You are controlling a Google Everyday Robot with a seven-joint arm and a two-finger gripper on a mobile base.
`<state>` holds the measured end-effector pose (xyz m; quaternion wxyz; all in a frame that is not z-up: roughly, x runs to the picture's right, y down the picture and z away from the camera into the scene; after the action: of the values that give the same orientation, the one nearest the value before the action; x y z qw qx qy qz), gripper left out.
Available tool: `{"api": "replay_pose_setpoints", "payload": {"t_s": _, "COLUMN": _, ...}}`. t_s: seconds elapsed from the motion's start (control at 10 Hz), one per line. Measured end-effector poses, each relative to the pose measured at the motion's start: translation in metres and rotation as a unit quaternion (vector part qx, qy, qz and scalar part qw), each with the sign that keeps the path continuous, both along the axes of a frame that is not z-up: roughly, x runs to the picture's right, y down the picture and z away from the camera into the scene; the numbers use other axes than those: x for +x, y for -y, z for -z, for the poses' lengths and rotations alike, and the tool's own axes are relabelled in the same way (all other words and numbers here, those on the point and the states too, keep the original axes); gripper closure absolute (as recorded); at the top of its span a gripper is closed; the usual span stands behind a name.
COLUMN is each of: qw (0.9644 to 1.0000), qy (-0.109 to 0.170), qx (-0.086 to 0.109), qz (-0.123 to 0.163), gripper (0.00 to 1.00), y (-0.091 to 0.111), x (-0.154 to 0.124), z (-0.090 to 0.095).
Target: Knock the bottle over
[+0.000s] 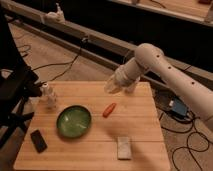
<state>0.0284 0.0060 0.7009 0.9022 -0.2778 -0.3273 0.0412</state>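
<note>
The bottle, small, whitish and translucent with a narrower neck, stands upright near the left edge of the wooden table. My white arm reaches in from the right over the table's back edge. The gripper hangs at the end of it, above the back middle of the table. It is well to the right of the bottle and not touching it.
A green bowl sits in front of the bottle. An orange-red object lies mid-table, a black flat device front left, a pale block front right. A black office chair is left of the table. A blue box and cables lie on the floor at right.
</note>
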Motion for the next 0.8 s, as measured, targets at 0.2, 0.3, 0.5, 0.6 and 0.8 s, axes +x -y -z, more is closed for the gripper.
{"api": "replay_pose_setpoints", "payload": {"t_s": 0.2, "qw": 1.0000, "qy": -0.001, "qx": 0.000, "qz": 0.000, "gripper": 1.00, "y": -0.001, "x": 0.001, "z": -0.001}}
{"api": "replay_pose_setpoints", "payload": {"t_s": 0.3, "qw": 1.0000, "qy": 0.007, "qx": -0.002, "qz": 0.006, "gripper": 1.00, "y": -0.005, "x": -0.012, "z": -0.006}}
{"api": "replay_pose_setpoints", "payload": {"t_s": 0.5, "qw": 0.9991, "qy": 0.038, "qx": -0.011, "qz": 0.016, "gripper": 1.00, "y": -0.014, "x": -0.055, "z": -0.021}}
{"api": "replay_pose_setpoints", "payload": {"t_s": 0.6, "qw": 0.9983, "qy": 0.053, "qx": -0.012, "qz": 0.021, "gripper": 1.00, "y": -0.017, "x": -0.073, "z": -0.028}}
{"api": "replay_pose_setpoints", "payload": {"t_s": 0.8, "qw": 0.9965, "qy": 0.080, "qx": -0.010, "qz": 0.025, "gripper": 1.00, "y": -0.016, "x": -0.109, "z": -0.045}}
